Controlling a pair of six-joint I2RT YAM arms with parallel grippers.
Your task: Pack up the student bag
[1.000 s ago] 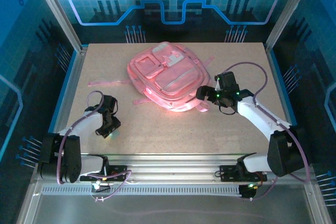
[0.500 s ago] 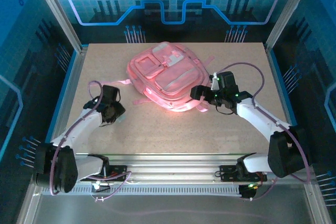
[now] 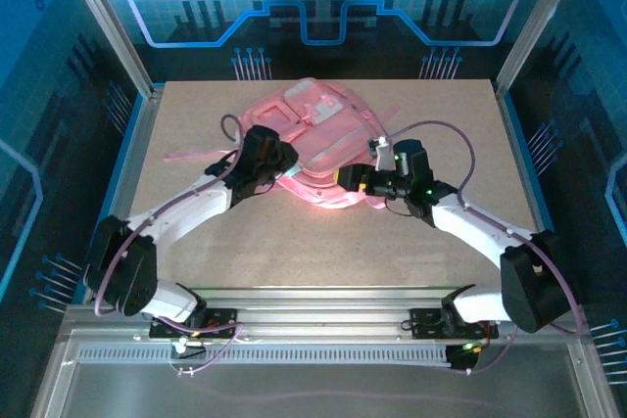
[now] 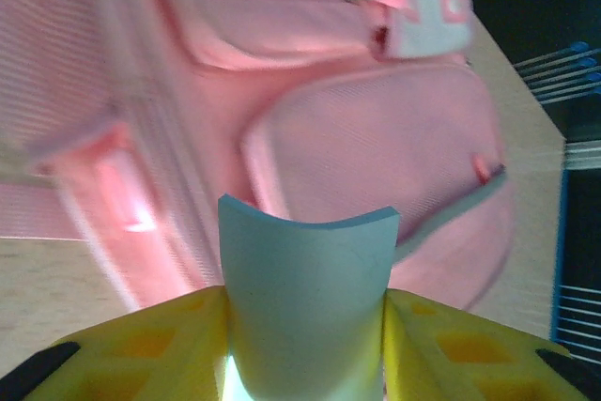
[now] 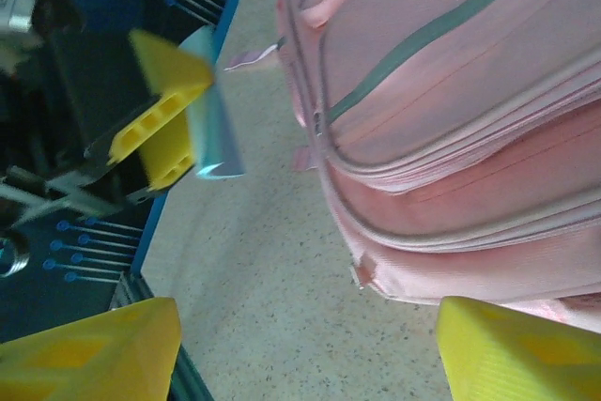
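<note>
At student bag (image 3: 323,129) edge: left fingers (image 4: 460,345) clamp pale-blue slab (image 4: 305,307); right fingers (image 5: 94,359) spread apart.

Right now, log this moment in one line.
left hand: shut on pale blue flat item, at student bag | right hand: open, beside bag edge | item not yet in bag

No writing can be read anywhere. The pale patch (image 4: 427,8) on the student bag (image 3: 321,132) is too blurred to tell whether it bears print.
</note>
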